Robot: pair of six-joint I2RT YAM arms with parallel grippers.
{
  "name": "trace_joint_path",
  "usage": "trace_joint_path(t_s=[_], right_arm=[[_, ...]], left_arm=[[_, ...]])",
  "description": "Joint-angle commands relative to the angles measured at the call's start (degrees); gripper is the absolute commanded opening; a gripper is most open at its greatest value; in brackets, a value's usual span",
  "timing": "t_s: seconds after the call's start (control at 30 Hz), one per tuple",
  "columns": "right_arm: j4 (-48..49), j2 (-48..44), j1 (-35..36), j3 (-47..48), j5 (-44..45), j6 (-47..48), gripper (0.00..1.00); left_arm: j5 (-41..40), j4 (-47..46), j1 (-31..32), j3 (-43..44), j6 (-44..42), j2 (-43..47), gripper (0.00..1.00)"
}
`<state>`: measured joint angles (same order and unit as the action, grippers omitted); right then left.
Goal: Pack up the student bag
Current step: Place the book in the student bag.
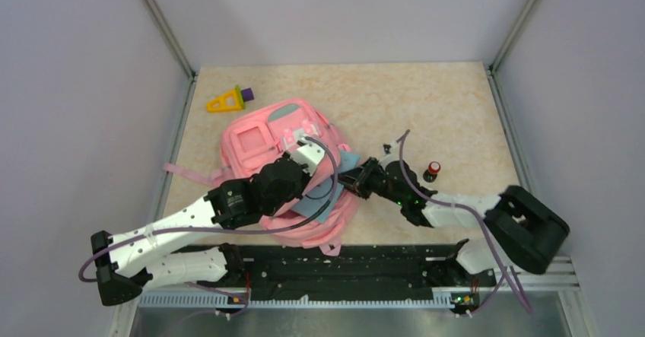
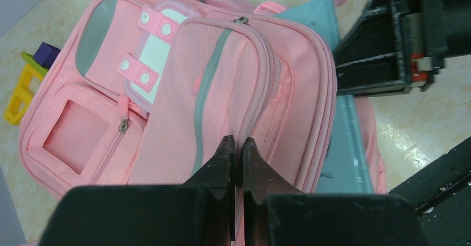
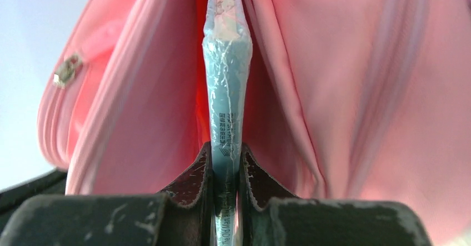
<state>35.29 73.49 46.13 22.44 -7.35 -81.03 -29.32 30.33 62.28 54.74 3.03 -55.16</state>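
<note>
The student bag (image 1: 258,135) lies on the left half of the table, pink with grey-green stripes and white patches. My left gripper (image 1: 313,142) rests on its middle. In the left wrist view the fingers (image 2: 237,141) are shut, pinching the pink fabric of the bag (image 2: 166,118) by the zipper seam. A teal shrink-wrapped book (image 1: 319,202) sticks out of the bag's right side. My right gripper (image 1: 357,179) is shut on the book's edge (image 3: 226,79), which points edge-on into the bag's pink opening (image 3: 361,90). The book's flat cover (image 2: 344,146) shows beside the bag.
A yellow triangle toy with a purple block (image 1: 227,101) lies at the back left, just beyond the bag. A small red-and-black bottle (image 1: 432,171) stands behind the right arm. The right gripper's black body (image 2: 389,35) sits close to the bag's right side. Walls enclose the table.
</note>
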Motion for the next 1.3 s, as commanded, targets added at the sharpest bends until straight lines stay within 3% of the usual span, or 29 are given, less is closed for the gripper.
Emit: trace_joint_path(t_s=[0.0,0.4,0.53,0.7,0.87,1.0,1.13,1.27], right_arm=[[21.95,9.03,1.95,8.40,4.71,-3.51,0.00],[25.70,31.22,7.64,22.90,11.75,0.29,0.01],[23.51,33.12,8.11,24.83,12.46,3.85,0.30],[15.84,25.20,8.98,19.78,18.40,10.40,0.66],[8.92,15.40,9.50,12.98,21.54,14.17,0.72],[-4.56,3.68,11.93,8.49,28.03,19.19,0.77],[-19.20,-9.42,14.24,3.00,35.73,20.61,0.79],[-33.76,-21.85,16.39,0.02,44.85,21.00,0.81]], left_arm=[[1.15,-12.04,0.18,0.48,-0.22,2.69,0.00],[3.85,-12.66,-0.11,-0.51,1.01,2.01,0.00],[3.90,-12.64,-0.23,-0.81,0.96,1.63,0.00],[3.03,-12.82,-0.22,-0.97,0.75,1.59,0.00],[1.73,-13.01,-0.26,-0.95,0.35,1.54,0.00],[0.79,-12.92,-0.24,-1.50,1.17,1.34,0.00],[5.00,-12.88,-0.23,-0.99,3.46,-0.65,0.00],[6.55,-14.98,-0.27,-0.44,10.70,-4.56,0.00]])
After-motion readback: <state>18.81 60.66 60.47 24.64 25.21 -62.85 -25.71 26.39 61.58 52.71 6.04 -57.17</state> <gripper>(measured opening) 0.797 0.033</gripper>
